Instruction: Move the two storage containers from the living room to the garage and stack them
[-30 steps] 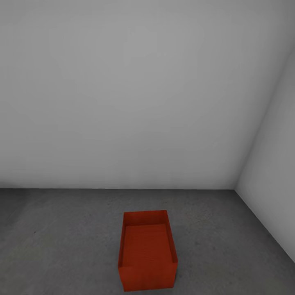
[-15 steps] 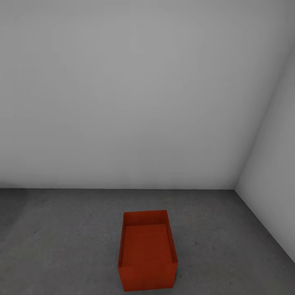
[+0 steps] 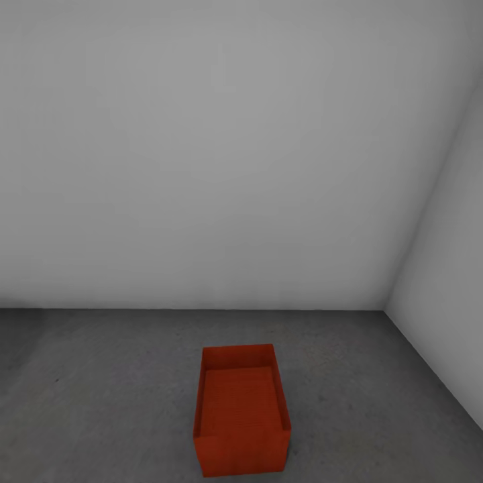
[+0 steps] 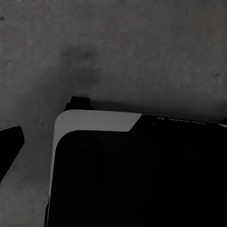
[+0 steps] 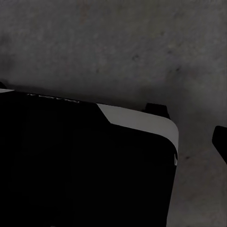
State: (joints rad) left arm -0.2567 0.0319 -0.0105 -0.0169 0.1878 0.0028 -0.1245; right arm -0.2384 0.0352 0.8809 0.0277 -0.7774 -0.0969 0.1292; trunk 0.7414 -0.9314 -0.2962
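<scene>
A storage container (image 3: 240,412) is sitting on the floor (image 3: 100,389) at the lower centre of the head view, open side up, its orange-red ribbed walls rising around an empty inside. It is lying lengthwise away from the camera, well apart from both walls. Beyond it, the grey concrete is running back to a plain grey-white wall (image 3: 221,154), which is meeting a second wall (image 3: 449,295) at the right of the frame. The wrist views are looking down on speckled concrete and on the robot's black base (image 4: 137,175) with its white rim. A dark finger (image 4: 9,144) of the left tool is poking in at the frame's left edge; a sliver of the right tool's finger (image 5: 221,139) is showing at the right edge. Whether either tool is open or closed, I cannot tell.
</scene>
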